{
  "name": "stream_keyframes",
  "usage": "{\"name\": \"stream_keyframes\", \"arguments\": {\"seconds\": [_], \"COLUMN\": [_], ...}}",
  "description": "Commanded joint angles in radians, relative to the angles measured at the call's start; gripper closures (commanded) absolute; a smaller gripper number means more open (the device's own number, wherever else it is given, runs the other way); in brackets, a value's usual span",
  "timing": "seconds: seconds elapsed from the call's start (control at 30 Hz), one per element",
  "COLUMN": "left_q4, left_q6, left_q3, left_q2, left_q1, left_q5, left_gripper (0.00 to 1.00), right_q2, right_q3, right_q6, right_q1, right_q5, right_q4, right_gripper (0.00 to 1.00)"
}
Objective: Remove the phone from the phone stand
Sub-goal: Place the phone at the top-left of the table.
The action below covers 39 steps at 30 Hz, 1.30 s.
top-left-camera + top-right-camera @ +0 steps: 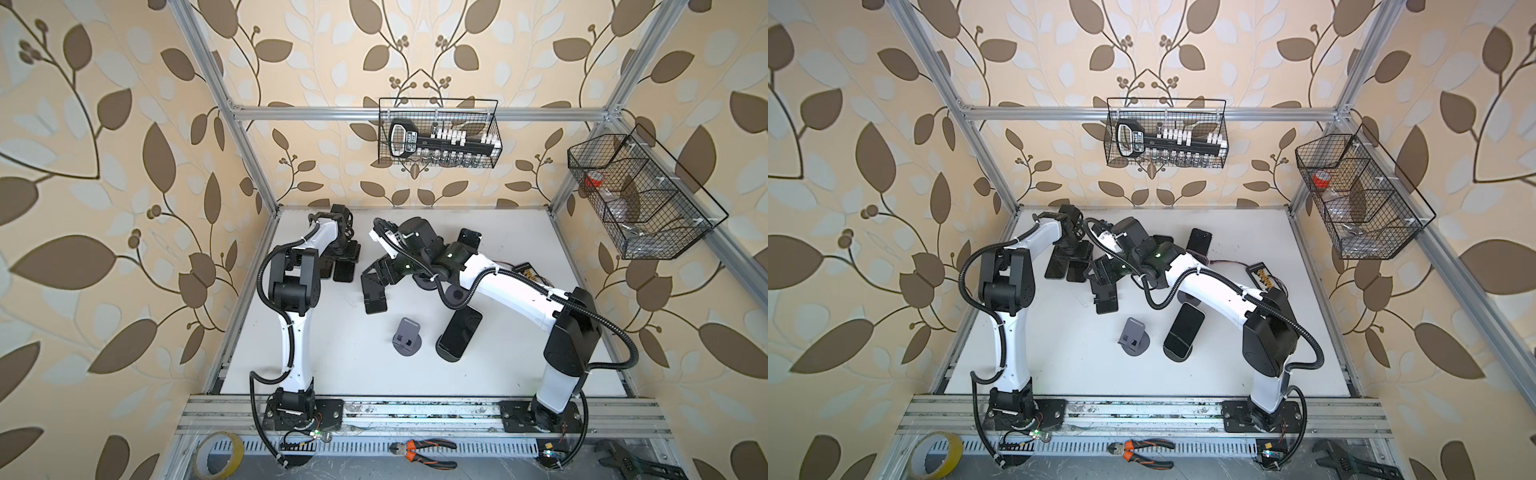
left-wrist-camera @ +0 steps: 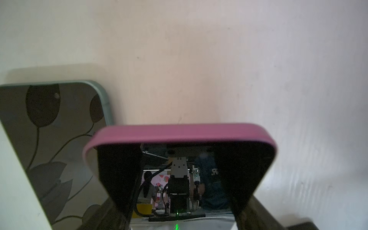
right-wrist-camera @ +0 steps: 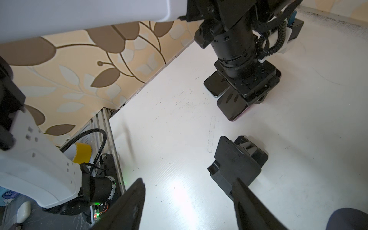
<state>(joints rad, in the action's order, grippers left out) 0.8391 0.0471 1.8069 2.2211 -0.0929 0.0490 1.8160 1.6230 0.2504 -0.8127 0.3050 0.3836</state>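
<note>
Left gripper (image 3: 252, 95) reaching far, pointing down, fingers clamped on pink phone (image 2: 180, 133) lying flat, long axis front-to-back on bench (image 1: 332, 353); right gripper (image 3: 189, 203) angled down, fingers parted, empty, beside black stand (image 3: 237, 161).

No legible text anywhere. White print on the black tool (image 1: 405, 139) in the wire basket (image 1: 494, 124) at 12 o'clock is too blurred. Reflection in the pink-cased phone (image 2: 185, 179) shows unreadable marks.
</note>
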Motion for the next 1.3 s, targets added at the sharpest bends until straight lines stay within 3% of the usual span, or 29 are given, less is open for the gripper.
{"name": "stream_keyframes", "arguments": {"seconds": [0.0,1.27], "left_q4": [0.018,0.026], "left_q6": [0.017,0.009], "left_q3": [0.049,0.074], "left_q2": [0.008,0.057], "left_q1": [-0.007,-0.020], "left_q5": [-0.022,-0.038], "left_gripper": [0.38,0.27], "right_q2": [0.017,0.039], "right_q3": [0.018,0.092], "right_q6": [0.007,0.075], "right_q1": [0.003,0.002], "right_q5": [0.020,0.034], "right_q4": [0.020,0.055], "right_gripper": [0.30,0.30]}}
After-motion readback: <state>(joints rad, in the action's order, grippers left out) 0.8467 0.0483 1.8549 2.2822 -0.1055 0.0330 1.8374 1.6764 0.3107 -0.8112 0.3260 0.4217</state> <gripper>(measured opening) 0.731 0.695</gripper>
